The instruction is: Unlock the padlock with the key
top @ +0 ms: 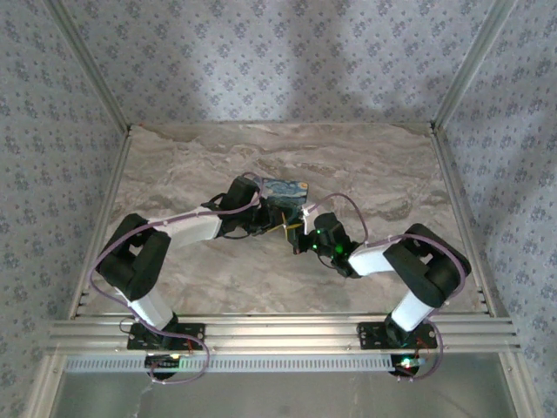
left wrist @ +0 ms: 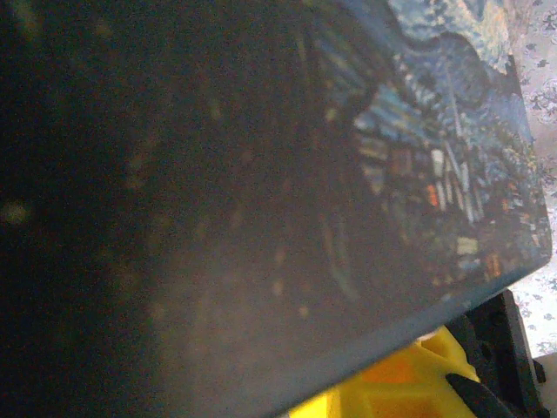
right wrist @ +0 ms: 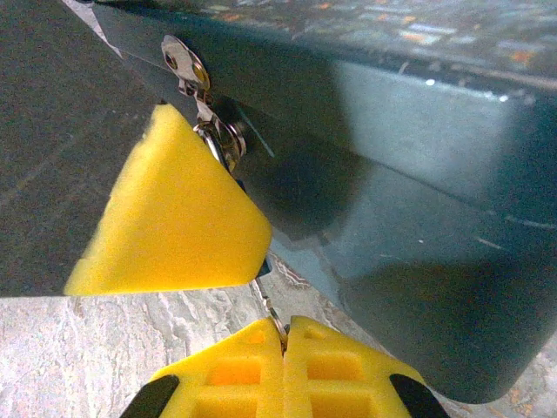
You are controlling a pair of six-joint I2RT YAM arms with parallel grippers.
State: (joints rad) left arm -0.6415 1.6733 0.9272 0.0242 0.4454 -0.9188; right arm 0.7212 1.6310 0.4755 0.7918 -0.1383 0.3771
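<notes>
Left gripper (top: 266, 209) is closed on the padlock (top: 285, 192) and holds it up off the marble surface (top: 183, 165), about mid-scene, slightly left of centre. In the left wrist view a box (left wrist: 418, 165) sits right against the lens. Its starry print is sharp at the right and the rest is dark blur. One yellow finger (left wrist: 405, 383) pokes out under its lower edge.

Right gripper (top: 304, 233) is just near-right of the padlock, pointing at it. In the right wrist view its yellow pads (right wrist: 335, 370) are pressed flat together, no gap. A thin pale metal sliver comes out from between them. That is the key (right wrist: 275, 312), pinched at the tips, with its head hidden between the pads. The blade tip reaches the padlock body (right wrist: 409, 183).

Silvery fitting (right wrist: 184, 63) is on the box's side, upper left in the right wrist view. Small metal links (right wrist: 222, 139) hang from it. A yellow pad of the left gripper (right wrist: 174, 218) grips the padlock just below the fitting, touching the links. I cannot tell where the keyhole is.

Veined surface (right wrist: 87, 348) shows below, with nothing else on it near the grippers.
</notes>
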